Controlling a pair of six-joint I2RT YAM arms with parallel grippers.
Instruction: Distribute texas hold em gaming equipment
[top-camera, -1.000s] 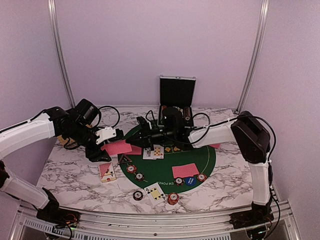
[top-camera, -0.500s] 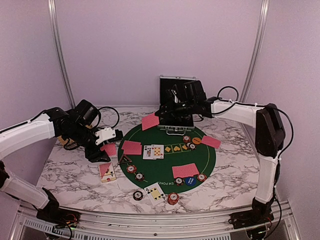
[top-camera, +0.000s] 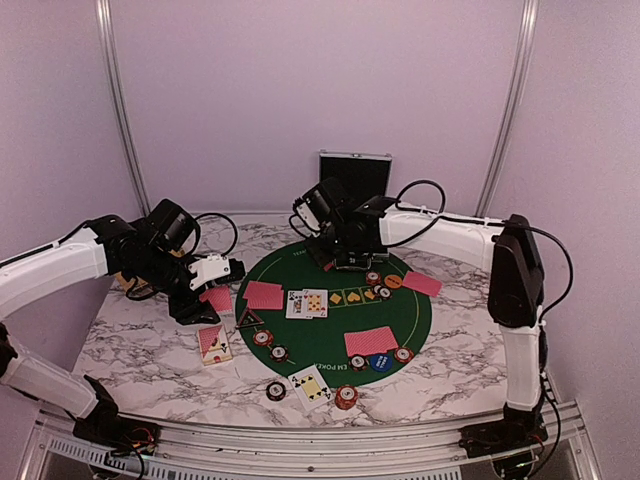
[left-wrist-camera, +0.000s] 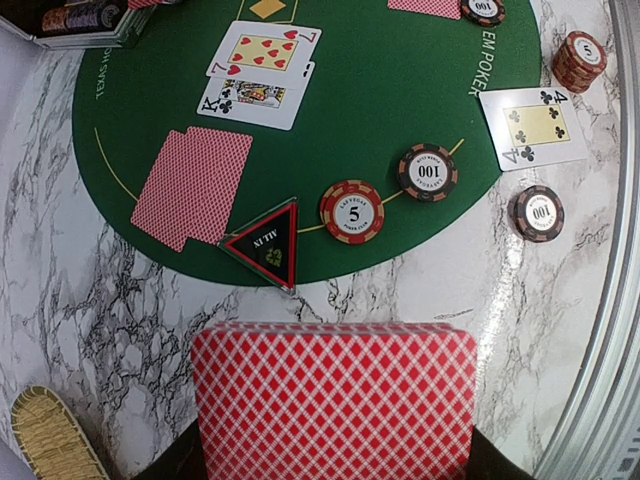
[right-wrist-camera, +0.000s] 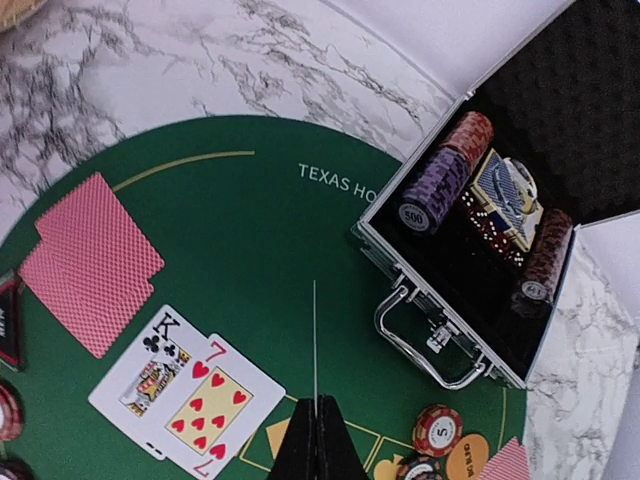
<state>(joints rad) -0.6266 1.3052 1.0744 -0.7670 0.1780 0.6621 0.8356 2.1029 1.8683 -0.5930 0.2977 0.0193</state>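
Observation:
My left gripper (top-camera: 214, 288) (left-wrist-camera: 335, 462) is shut on a deck of red-backed cards (left-wrist-camera: 335, 400) (top-camera: 216, 297), held above the marble just left of the green mat (top-camera: 405, 315). My right gripper (top-camera: 310, 215) (right-wrist-camera: 318, 430) hovers over the mat's back edge, shut on a single card (right-wrist-camera: 314, 340) that shows edge-on. Face-up king and seven (top-camera: 306, 303) (right-wrist-camera: 185, 390) lie mid-mat. A face-down pair (top-camera: 264, 295) (left-wrist-camera: 193, 185) and the triangular token (top-camera: 249, 318) (left-wrist-camera: 265, 243) lie at the mat's left. Chips (left-wrist-camera: 352, 211) (left-wrist-camera: 427, 172) sit along the rim.
An open metal case (top-camera: 353, 180) (right-wrist-camera: 480, 260) with chip stacks stands behind the mat. Another face-down pair (top-camera: 371, 342), a blue disc and a four of clubs (top-camera: 311, 384) lie toward the front, an orange disc near the case. A straw basket (left-wrist-camera: 50, 440) sits far left.
My right arm lifted a card away from the deck, swung back toward the case, and now sits lower over the mat's back edge. The left arm has stayed put.

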